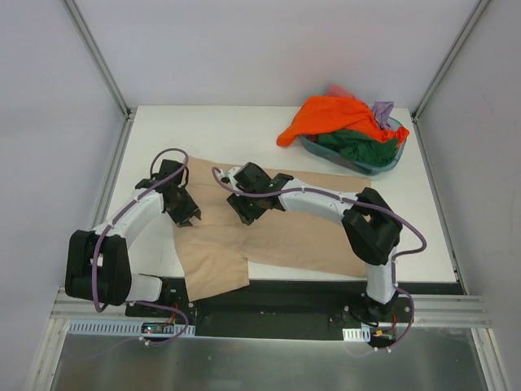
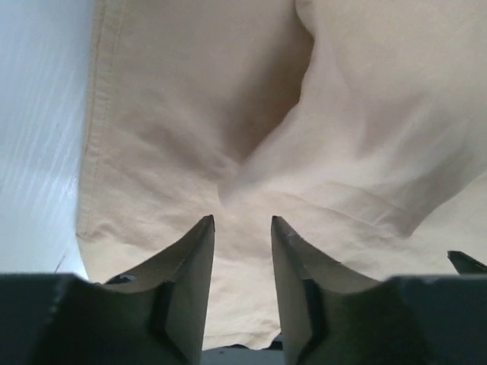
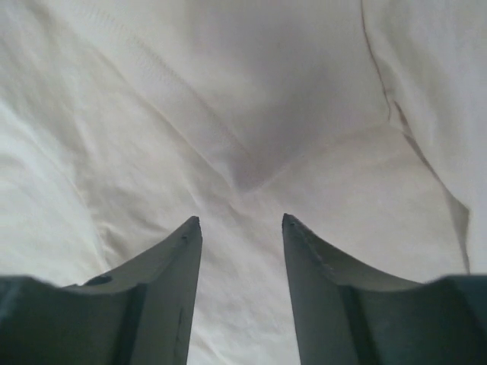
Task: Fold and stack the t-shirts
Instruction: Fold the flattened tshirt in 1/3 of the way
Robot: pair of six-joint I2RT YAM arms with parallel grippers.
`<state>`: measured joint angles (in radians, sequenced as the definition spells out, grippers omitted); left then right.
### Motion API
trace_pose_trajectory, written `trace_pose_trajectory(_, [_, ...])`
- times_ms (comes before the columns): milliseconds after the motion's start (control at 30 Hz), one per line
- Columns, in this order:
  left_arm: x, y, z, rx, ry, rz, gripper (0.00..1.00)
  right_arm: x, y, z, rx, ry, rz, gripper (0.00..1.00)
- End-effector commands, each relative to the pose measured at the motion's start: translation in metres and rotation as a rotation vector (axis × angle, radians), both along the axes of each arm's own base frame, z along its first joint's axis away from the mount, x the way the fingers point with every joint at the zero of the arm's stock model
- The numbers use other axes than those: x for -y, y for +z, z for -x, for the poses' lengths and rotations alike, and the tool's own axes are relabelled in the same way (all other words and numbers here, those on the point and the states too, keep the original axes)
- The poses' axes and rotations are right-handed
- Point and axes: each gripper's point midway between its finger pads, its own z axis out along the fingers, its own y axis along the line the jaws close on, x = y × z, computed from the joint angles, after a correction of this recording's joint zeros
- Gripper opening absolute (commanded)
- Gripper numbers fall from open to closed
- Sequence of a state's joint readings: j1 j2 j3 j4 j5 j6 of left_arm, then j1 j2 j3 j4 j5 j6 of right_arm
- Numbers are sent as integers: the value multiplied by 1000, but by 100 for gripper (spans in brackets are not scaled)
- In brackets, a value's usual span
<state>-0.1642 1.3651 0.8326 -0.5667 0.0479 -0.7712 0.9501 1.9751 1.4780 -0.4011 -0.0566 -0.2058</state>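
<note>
This looks like a robotics lab test cell, not a home. A white table [image 1: 228,134] stands between plain white panels [image 1: 269,49], framed by an aluminium post [image 1: 98,57] at the upper left and another post [image 1: 453,59] at the upper right. At the bottom, the left arm [image 1: 134,213] and the right arm [image 1: 317,199], with purple cables [image 1: 168,151], are bolted to a metal rail [image 1: 456,312].

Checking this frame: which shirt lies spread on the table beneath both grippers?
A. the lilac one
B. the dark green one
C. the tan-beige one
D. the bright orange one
C: the tan-beige shirt fills both wrist views under the left gripper and right gripper, while the orange shirt, green shirt and lilac shirt sit heaped in the teal basin.
</note>
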Motion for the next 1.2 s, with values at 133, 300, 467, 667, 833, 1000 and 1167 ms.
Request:
trace_pose_trajectory(133, [-6, 39, 9, 128, 18, -8, 99, 66, 83, -13, 267, -296, -96, 96])
trace_pose_trajectory(300, [7, 68, -18, 210, -29, 39, 99, 143, 79, -31, 255, -618, -110, 96])
trace_pose_trajectory(467, [42, 60, -62, 200, -136, 140, 99, 207, 42, -43, 108, -843, -119, 96])
trace_pose_trajectory(667, [47, 18, -98, 81, -148, 109, 99, 264, 2, -58, 14, -1009, -45, 96])
trace_pose_trajectory(833, [31, -20, -104, -3, -90, 18, 99, 276, -20, -71, -20, -1018, 31, 96])
trace_pose_trajectory(1000, [10, -41, -109, -58, -38, 8, 99, 279, -39, -83, -81, -1037, 61, 96])
trace_pose_trajectory(1167, [-2, -50, -121, -71, 3, -9, 99, 271, -43, -99, -101, -1009, 60, 96])
